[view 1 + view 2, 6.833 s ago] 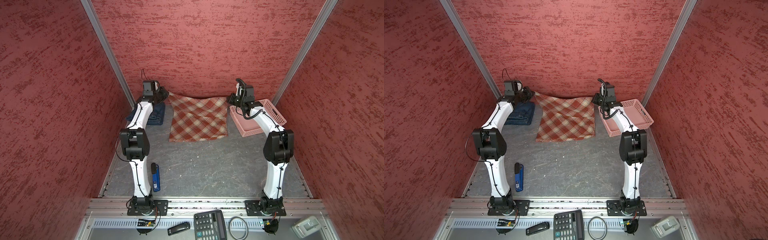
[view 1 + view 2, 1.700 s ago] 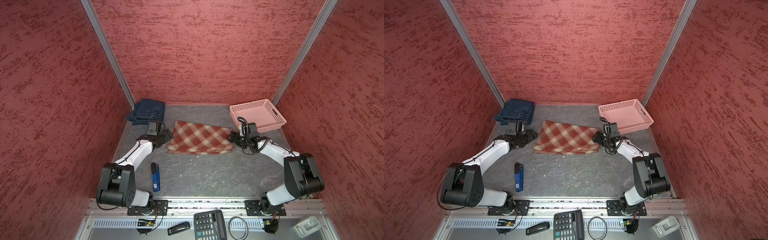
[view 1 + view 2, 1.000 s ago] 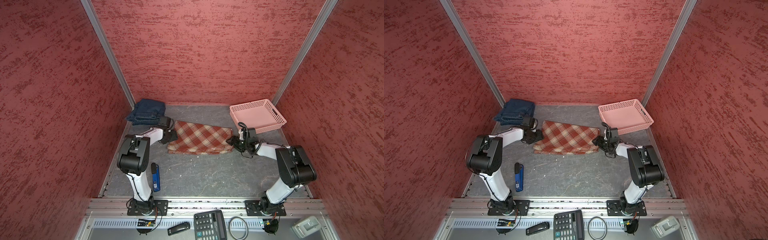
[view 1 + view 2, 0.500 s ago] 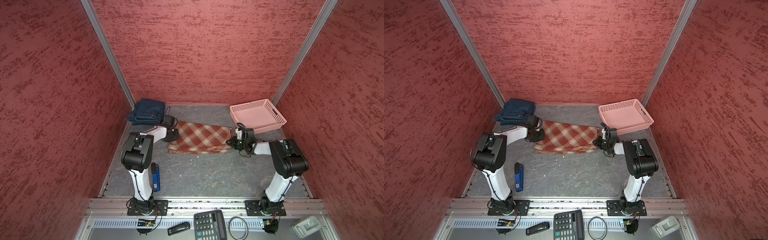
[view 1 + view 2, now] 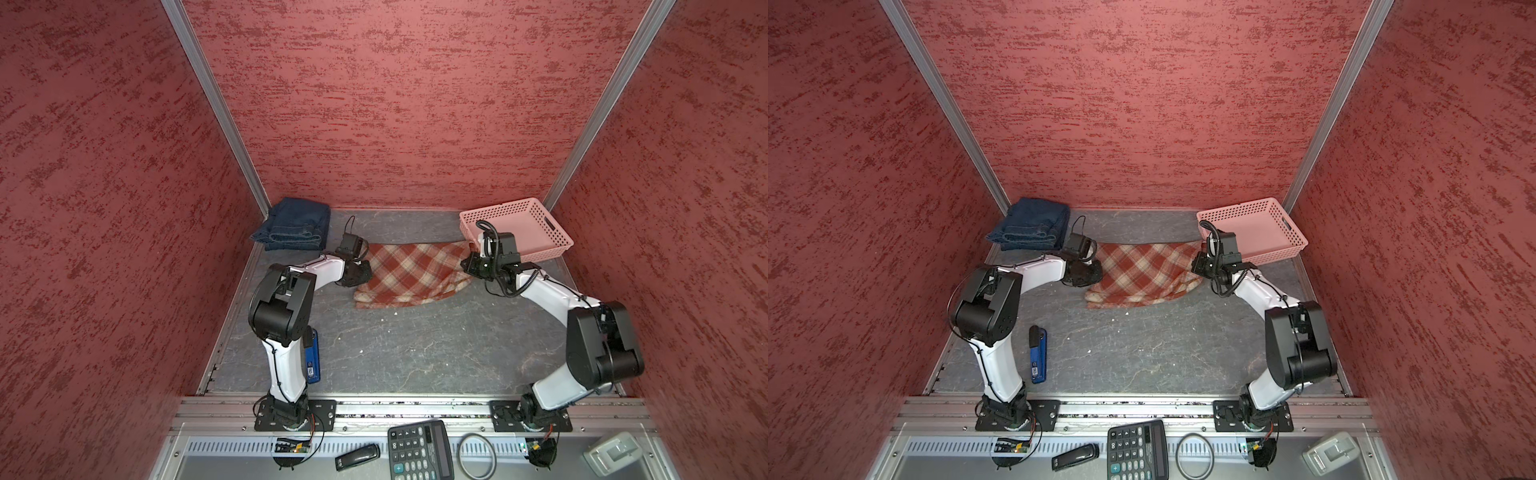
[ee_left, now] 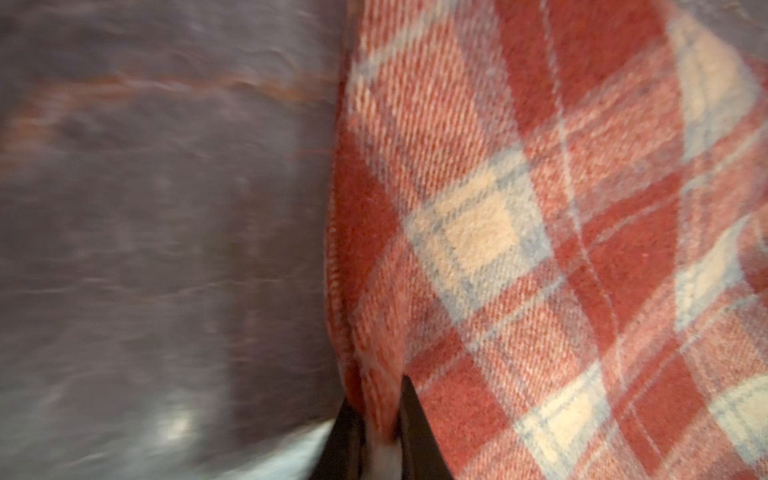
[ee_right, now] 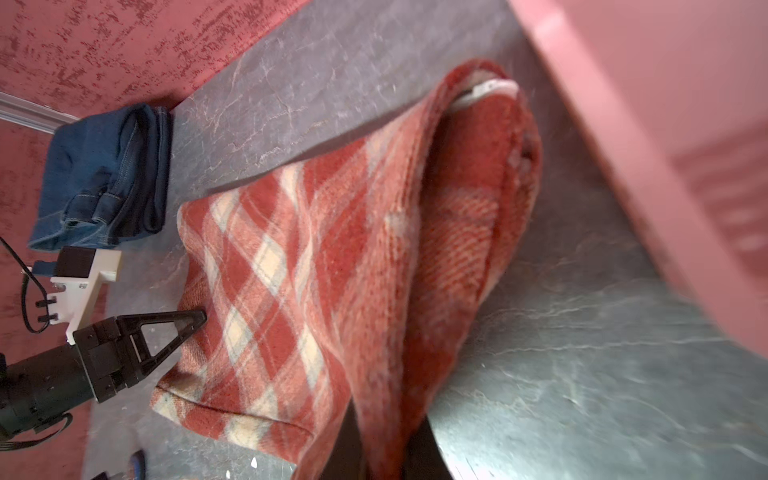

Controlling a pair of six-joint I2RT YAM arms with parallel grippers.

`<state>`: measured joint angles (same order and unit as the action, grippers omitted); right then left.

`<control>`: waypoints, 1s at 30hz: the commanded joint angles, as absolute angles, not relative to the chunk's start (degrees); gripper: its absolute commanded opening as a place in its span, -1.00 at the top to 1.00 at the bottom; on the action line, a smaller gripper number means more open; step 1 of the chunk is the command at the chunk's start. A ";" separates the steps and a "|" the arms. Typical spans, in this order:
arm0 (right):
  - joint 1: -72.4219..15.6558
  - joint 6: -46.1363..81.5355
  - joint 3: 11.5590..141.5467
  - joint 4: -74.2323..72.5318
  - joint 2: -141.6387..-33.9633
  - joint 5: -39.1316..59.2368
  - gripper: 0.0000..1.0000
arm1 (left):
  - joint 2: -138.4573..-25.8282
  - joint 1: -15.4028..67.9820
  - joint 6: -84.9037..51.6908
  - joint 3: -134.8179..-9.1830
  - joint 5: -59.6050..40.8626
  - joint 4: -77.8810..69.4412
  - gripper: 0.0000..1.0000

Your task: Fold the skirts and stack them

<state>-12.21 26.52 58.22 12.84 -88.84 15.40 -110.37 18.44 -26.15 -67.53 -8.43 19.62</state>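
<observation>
Stretching low with elbows bent, left gripper point(image 5: 366, 267) and right gripper point(image 5: 465, 263) each pinch opposite ends of the plaid skirt point(image 5: 411, 274)

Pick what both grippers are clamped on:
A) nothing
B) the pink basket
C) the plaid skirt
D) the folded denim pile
C: the left gripper and the right gripper each pinch an edge of the plaid skirt between shut jaws.

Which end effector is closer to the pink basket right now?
Right. The right end effector grips the plaid skirt at its edge beside the pink basket. The left end effector grips the skirt's opposite edge, across the cloth from the basket.
</observation>
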 commanded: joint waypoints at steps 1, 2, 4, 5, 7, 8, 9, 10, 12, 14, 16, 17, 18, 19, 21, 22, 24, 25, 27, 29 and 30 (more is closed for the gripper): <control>-15.46 23.78 62.92 21.40 -85.71 8.54 1.00 | -113.04 20.87 -29.42 -64.89 -10.92 19.93 0.69; -16.68 23.64 64.35 22.58 -85.63 7.85 1.00 | -113.10 21.51 -29.98 -64.73 -11.11 19.22 0.69; -19.51 23.42 68.13 25.49 -86.53 6.10 1.00 | -113.22 22.44 -31.07 -64.35 -11.96 17.90 0.69; -20.72 23.38 69.86 26.49 -87.14 5.51 1.00 | -113.14 22.71 -31.45 -64.18 -12.37 17.33 0.69; -23.31 23.92 73.72 28.47 -89.15 4.22 1.00 | -112.90 23.24 -32.15 -63.48 -13.03 16.07 0.69; -24.50 24.35 75.08 29.01 -90.30 3.80 1.00 | -112.75 23.42 -32.41 -63.10 -13.34 15.50 0.69; -25.96 25.07 76.65 29.46 -91.62 3.17 1.00 | -112.49 23.55 -32.65 -62.58 -13.58 14.85 0.69; -27.43 25.81 78.10 29.62 -92.94 2.83 1.00 | -112.26 23.66 -32.86 -62.21 -13.73 14.43 0.69; -30.49 26.77 80.32 29.56 -95.95 2.40 1.00 | -111.93 23.64 -33.20 -61.27 -14.36 13.27 0.69; -33.35 27.59 82.40 29.74 -99.52 1.57 1.00 | -111.75 23.55 -33.44 -60.80 -14.78 12.69 0.69; -35.44 28.75 84.64 30.40 -103.64 1.75 1.00 | -111.38 23.42 -33.65 -60.10 -15.51 11.71 0.69; -36.21 29.16 85.32 30.46 -105.23 1.84 1.00 | -111.18 23.34 -33.86 -59.70 -15.80 11.20 0.69; -36.86 29.59 86.08 30.41 -106.80 2.29 1.00 | -111.01 23.13 -34.27 -59.26 -16.19 10.59 0.69; -37.35 30.06 86.77 30.34 -107.91 2.86 0.93 | -110.84 22.87 -34.58 -58.77 -16.64 9.99 0.69; -37.63 31.35 87.05 29.40 -108.32 3.78 0.63 | -110.44 22.27 -34.97 -58.11 -17.48 9.16 0.68; -37.63 31.83 86.80 28.44 -107.67 4.12 0.37 | -110.38 22.00 -34.94 -57.87 -17.74 8.93 0.68; -37.53 31.96 86.27 27.11 -105.57 3.98 -0.16 | -109.96 21.71 -34.74 -57.67 -18.08 9.02 0.68; -37.37 31.99 86.05 26.69 -104.34 3.96 -0.31 | -109.74 21.55 -34.71 -57.57 -18.05 8.89 0.68; -36.77 32.23 85.98 26.63 -102.18 3.97 -0.46 | -109.31 21.36 -34.80 -57.13 -18.11 8.56 0.68; -35.85 32.92 85.34 26.65 -100.10 4.22 -0.50 | -109.13 21.36 -34.84 -57.00 -18.10 8.47 0.68; -35.35 33.26 84.64 26.35 -98.66 4.10 -0.51 | -109.11 21.34 -34.89 -56.86 -18.09 8.49 0.68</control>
<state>-36.75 31.40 85.03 28.40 -103.77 4.45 -108.75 21.52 -34.72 -58.83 -18.39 3.97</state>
